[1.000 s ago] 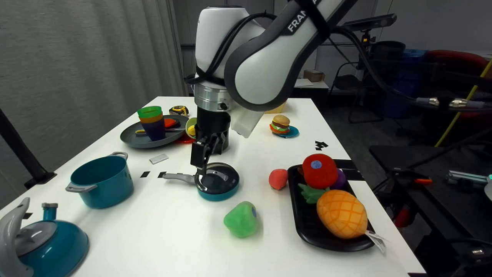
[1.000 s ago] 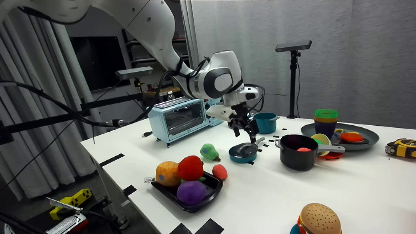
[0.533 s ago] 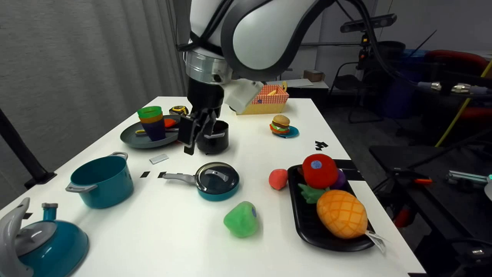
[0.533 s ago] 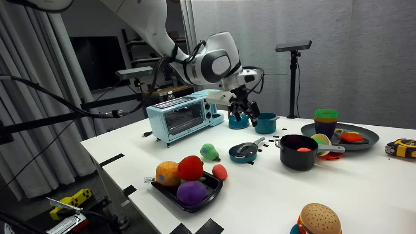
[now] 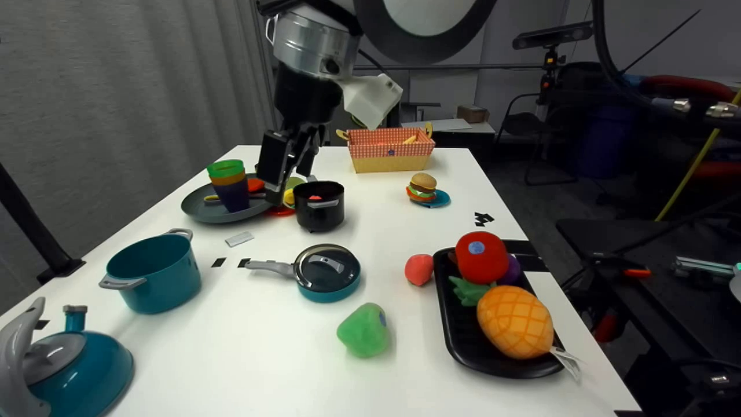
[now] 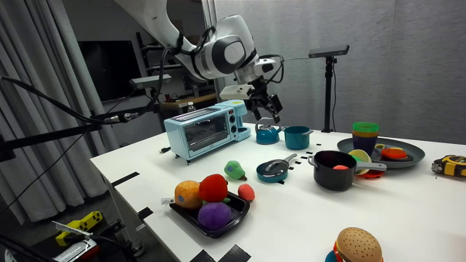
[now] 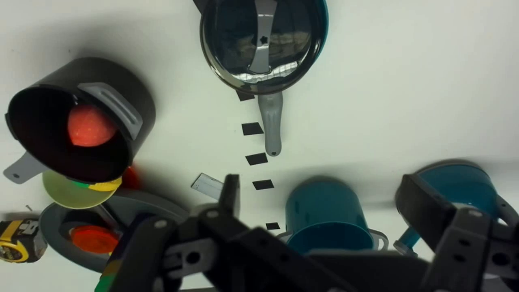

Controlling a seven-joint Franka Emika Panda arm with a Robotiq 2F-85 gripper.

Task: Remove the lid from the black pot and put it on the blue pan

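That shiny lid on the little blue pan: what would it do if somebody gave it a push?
The lid would probably slide rather than roll, since it lies roughly flat on the blue pan. Its glossy surface may be slippery, though the grey grip across its top looks easy to pinch.

Gripper [image 6: 267, 118]: risen well clear — a second ago it was down close by the lid [image 5: 326, 268].
Arm [image 6: 226, 52]: higher in both exterior views.
Black pot [image 5: 320, 214]: almost wholly uncovered in an exterior view, earlier mostly behind the gripper.
Checked basket [image 5: 392, 153]: likewise uncovered — before, only a corner showed.
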